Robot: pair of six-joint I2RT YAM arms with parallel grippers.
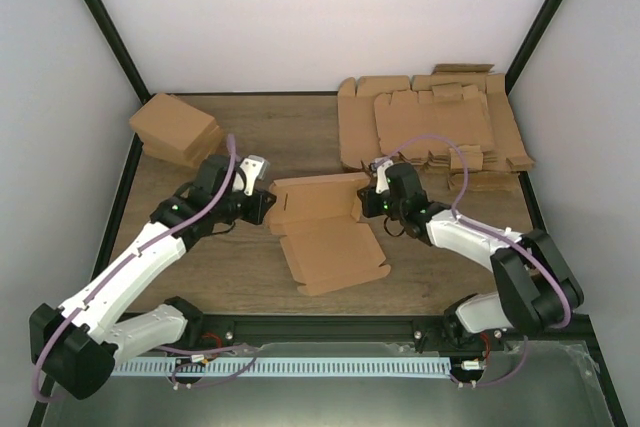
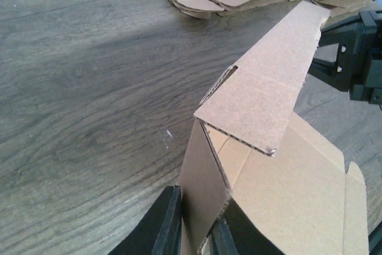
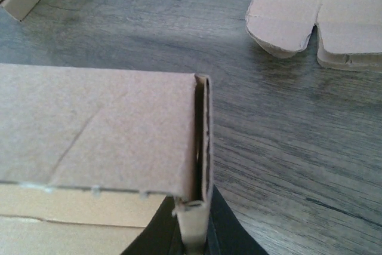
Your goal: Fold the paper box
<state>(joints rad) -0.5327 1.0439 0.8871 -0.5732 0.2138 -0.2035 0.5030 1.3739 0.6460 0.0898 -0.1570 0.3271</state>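
Now L fingers (image 2: 162, 225) pinched shut on paper box (image 1: 325, 237) raised wall; R fingers (image 3: 222, 236) clamp opp. wall; base tilted up off worktop (image 1: 270, 137) betw. them.

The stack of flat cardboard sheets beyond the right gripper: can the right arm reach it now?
Probably not yet: the right gripper is shut on the paper box's raised wall. Once released, the stack lies close, nothing between.

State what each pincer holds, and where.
The paper box: left pincer grips its left upright flap, right pincer its right upright flap.
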